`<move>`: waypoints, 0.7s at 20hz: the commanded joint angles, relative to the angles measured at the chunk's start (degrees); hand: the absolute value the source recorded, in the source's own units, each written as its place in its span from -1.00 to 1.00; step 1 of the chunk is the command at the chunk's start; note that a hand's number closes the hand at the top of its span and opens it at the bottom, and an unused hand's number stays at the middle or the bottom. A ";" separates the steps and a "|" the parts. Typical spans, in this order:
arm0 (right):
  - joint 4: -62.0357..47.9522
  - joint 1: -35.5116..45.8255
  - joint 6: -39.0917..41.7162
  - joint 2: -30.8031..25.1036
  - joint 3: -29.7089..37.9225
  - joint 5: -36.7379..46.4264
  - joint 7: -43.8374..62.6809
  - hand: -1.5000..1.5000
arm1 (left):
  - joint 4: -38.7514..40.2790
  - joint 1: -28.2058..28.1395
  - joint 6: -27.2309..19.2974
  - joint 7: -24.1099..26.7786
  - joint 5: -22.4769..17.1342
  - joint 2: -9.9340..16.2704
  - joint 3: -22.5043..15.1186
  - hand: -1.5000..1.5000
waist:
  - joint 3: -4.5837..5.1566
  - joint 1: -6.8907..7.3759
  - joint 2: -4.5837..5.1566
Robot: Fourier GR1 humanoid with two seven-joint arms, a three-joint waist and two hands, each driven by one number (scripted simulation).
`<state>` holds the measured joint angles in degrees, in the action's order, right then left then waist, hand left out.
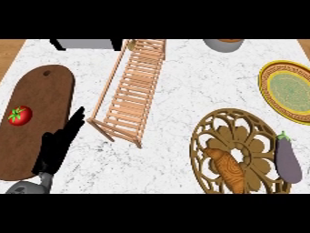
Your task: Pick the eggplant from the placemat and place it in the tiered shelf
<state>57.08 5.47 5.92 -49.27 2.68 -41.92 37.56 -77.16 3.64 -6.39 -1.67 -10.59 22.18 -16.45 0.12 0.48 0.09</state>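
Even, bright light is falling across the white marble counter [184, 82], with no glare; only faint soft shadows are showing beneath the wooden shelf [133, 86].

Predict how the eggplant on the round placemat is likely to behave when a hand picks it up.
The eggplant looks smooth and glossy, so it may slip. Its long rounded body probably rolls if nudged sideways. It lies at the edge of the openwork placemat, so it could tip off onto the counter.
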 commanded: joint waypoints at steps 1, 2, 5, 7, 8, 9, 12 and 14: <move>-1.02 7.29 8.30 -2.94 -0.34 -4.62 11.60 -1.00 | -0.88 -0.52 -1.07 -0.23 1.23 -1.32 -0.72 0.00 | -0.12 0.91 0.05; -5.49 8.55 12.65 -3.34 -0.50 -4.95 12.15 -1.00 | 1.99 0.53 0.57 2.41 0.68 -0.99 0.46 0.00 | -0.16 1.09 0.34; -1.64 12.16 18.41 -6.00 -6.22 -2.96 19.93 -1.00 | 0.22 1.55 -0.19 -0.22 2.08 -2.11 -1.86 0.00 | -0.12 2.04 0.46; 0.55 13.38 22.63 -7.56 -11.77 2.77 20.16 -1.00 | 0.56 2.69 1.27 -0.02 1.65 -1.14 -1.42 0.00 | -0.11 3.68 0.93; 0.47 13.23 24.35 -7.65 -13.75 5.19 19.15 -1.00 | 0.40 3.11 -0.12 -0.76 2.10 -2.36 -1.69 0.00 | -0.17 3.12 0.80; 1.58 13.43 26.18 -8.08 -15.65 6.18 19.88 -1.00 | -0.43 1.82 0.46 -0.52 2.39 -2.14 -2.58 0.00 | -0.14 3.14 0.56; -0.49 17.78 25.48 -6.31 -21.15 12.54 19.98 -1.00 | 0.16 1.89 1.55 0.67 2.33 -0.79 -1.53 0.00 | -0.16 4.33 0.89; -3.19 22.00 26.48 -3.76 -23.15 13.30 22.06 -1.00 | 2.83 2.95 1.24 1.75 2.43 -2.32 -1.08 0.00 | -0.12 3.22 0.84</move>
<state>56.00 21.56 27.89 -55.42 -15.47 -33.06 53.12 -76.25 5.54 -5.27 -0.82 -8.54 20.43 -18.06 0.00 3.91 0.86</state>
